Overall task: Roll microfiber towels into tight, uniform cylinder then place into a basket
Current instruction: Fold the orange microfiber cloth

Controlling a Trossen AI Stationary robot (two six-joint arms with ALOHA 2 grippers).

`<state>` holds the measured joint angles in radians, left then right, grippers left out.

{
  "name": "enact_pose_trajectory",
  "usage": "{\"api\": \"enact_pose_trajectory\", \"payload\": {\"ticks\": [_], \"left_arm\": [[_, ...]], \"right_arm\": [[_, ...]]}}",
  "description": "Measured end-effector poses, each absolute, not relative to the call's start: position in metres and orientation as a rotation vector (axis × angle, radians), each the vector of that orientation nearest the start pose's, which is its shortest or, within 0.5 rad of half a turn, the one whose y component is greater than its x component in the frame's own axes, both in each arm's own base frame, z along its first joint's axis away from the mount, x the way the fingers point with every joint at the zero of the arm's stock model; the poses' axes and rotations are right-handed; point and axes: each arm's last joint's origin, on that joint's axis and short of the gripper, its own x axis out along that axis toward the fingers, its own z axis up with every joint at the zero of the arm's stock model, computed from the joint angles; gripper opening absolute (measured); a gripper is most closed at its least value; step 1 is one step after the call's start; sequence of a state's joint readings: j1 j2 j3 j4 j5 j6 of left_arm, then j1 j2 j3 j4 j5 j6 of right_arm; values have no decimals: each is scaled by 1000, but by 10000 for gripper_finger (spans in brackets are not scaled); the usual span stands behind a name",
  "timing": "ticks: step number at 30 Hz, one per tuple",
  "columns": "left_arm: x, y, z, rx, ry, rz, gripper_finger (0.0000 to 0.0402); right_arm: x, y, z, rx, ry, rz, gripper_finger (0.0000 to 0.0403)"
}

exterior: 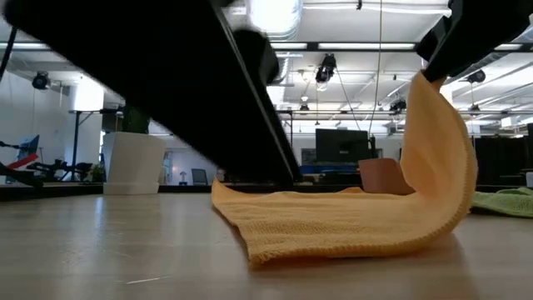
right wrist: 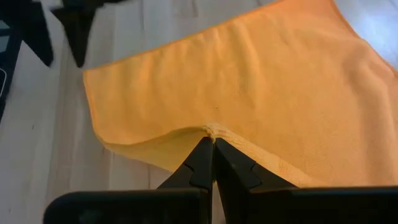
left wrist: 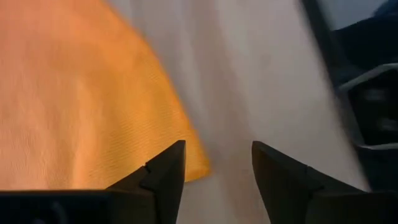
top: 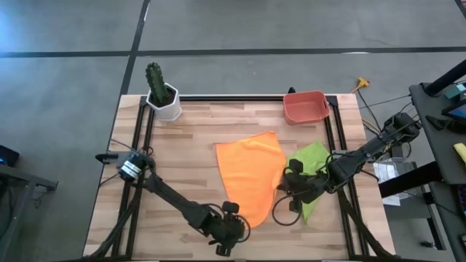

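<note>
From above, the orange towel (top: 253,177) lies mid-desk, the lime green towel (top: 310,169) just beside it. The salmon-red basket (top: 305,107) at the far edge holds nothing; a cactus (top: 155,79) stands in the white pot (top: 167,103).

At desk level, one towel edge is lifted.

The left gripper (left wrist: 216,180) has jaws apart, holding nothing, beside the towel's corner.

The right gripper (right wrist: 213,163) has jaws clamped on the orange towel's edge.

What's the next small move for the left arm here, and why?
Probably ease the left gripper forward and close it on the near corner of the orange towel. Its fingers are open just short of that corner, while the right gripper already pinches and lifts the other edge, so both sides could then be handled together.
</note>
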<state>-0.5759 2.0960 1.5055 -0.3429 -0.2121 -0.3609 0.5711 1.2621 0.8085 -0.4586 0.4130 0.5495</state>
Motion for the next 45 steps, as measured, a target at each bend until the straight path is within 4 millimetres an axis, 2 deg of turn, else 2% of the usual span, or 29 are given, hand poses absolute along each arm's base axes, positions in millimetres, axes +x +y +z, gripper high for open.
{"api": "enact_pose_trajectory", "payload": {"ticks": [7, 14, 23, 37, 41, 45], "left_arm": [[384, -228, 161, 2, 931, -149, 169], [384, -229, 161, -16, 928, -167, 169], [388, -231, 149, -28, 927, -166, 169], [387, -227, 144, -60, 931, -104, 167], [386, -226, 144, -57, 935, -97, 138], [383, -224, 146, -48, 961, -88, 74]], "right_arm": [[212, 120, 232, 58, 761, -119, 8], [211, 118, 235, 36, 731, -155, 8], [212, 117, 235, 21, 705, -196, 8], [212, 116, 236, 12, 693, -217, 8], [211, 116, 235, 5, 701, -220, 8], [211, 116, 235, 3, 705, -219, 8]]}}
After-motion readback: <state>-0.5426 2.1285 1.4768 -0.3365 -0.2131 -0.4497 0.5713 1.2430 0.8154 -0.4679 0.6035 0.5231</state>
